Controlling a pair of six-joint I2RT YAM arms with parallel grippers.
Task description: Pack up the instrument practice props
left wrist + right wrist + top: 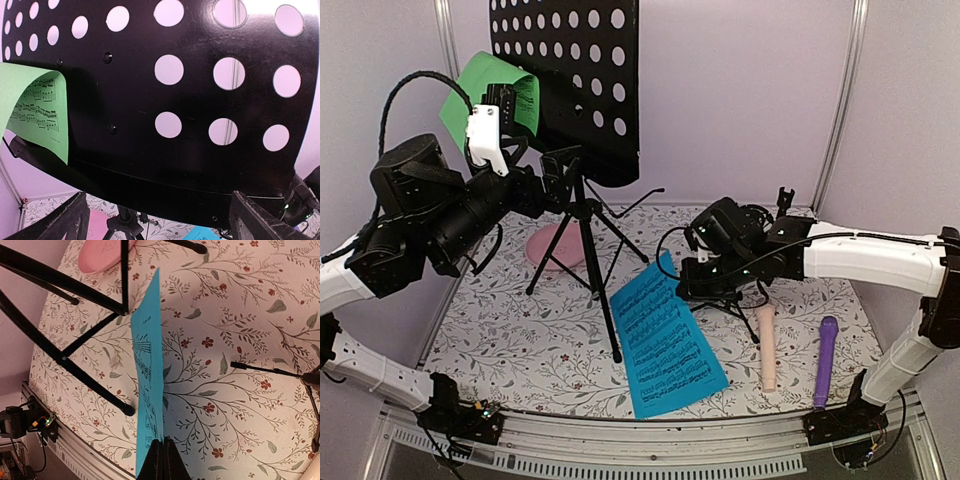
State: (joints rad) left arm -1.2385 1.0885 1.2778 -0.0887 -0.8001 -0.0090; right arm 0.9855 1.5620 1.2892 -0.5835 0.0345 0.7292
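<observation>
The black perforated music rack (570, 70) stands on its tripod (595, 260) at the back, with a green sheet (485, 90) curling over its left side. My left gripper (510, 115) is raised beside the green sheet. It is open wide, and in the left wrist view the rack's perforated panel fills the space ahead of the left gripper (160, 225). A blue sheet (665, 340) lies at the front centre with its far edge lifted. My right gripper (164, 452) is shut on that blue sheet (149, 355). A beige microphone (767, 345) and a purple microphone (826, 360) lie at the front right.
A pink dish (555, 245) sits behind the tripod legs (65, 355). Thin black legs of a small support (265, 371) reach out under my right arm. Walls close in the floral-patterned table at the back and both sides.
</observation>
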